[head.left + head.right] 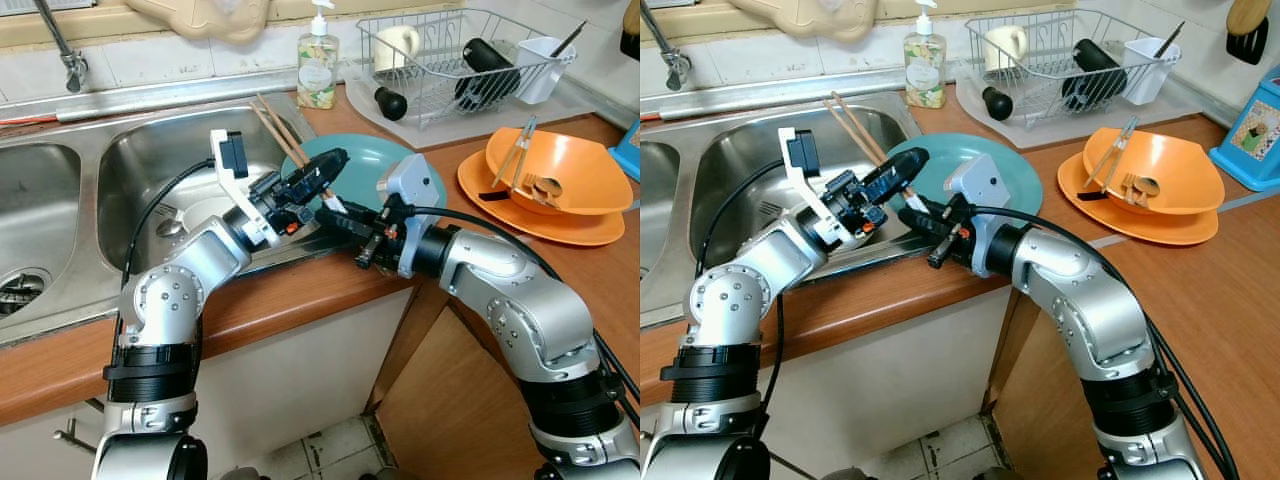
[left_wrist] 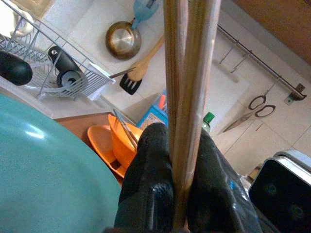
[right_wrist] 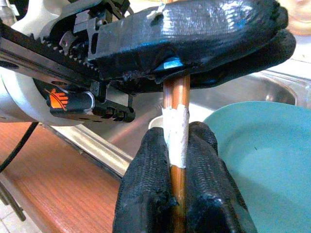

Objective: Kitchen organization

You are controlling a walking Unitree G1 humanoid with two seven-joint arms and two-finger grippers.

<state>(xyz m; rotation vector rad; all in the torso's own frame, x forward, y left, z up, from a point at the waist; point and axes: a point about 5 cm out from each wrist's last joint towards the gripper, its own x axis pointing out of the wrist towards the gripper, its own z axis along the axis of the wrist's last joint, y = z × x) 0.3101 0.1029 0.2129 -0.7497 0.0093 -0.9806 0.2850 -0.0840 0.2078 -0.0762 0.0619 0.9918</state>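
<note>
Left gripper (image 1: 318,178): clamped on the pair of wooden chopsticks (image 1: 275,126), just above the near rim of the teal plate (image 1: 400,160); the left wrist view shows both sticks pinched side by side between the black fingers (image 2: 146,189).
Right gripper (image 1: 335,222): closed on the lower end of the same chopsticks, directly below the left gripper and almost touching it; the right wrist view shows its fingers (image 3: 146,194) on either side of the white-taped part of the sticks.
Why both hold: this looks like a hand-over from one gripper to the other, or a regrip to steady the sticks; which way it goes I cannot tell.
Chopsticks' lie: tilted, their free ends rising away from the left gripper over the edge of the steel sink (image 1: 150,170).
Likely goal: the small white bowl in the sink seems a fitting place for them.
Other things: soap bottle (image 1: 318,65) behind the plate; stacked orange bowls (image 1: 555,180) with tongs (image 1: 515,150) beyond the right arm.
Hidden: the stretch of the sticks inside the two grips is covered by the fingers.
Hard to make out: whether the sticks' lower tips touch the plate; what else lies in the sink under the left arm.
</note>
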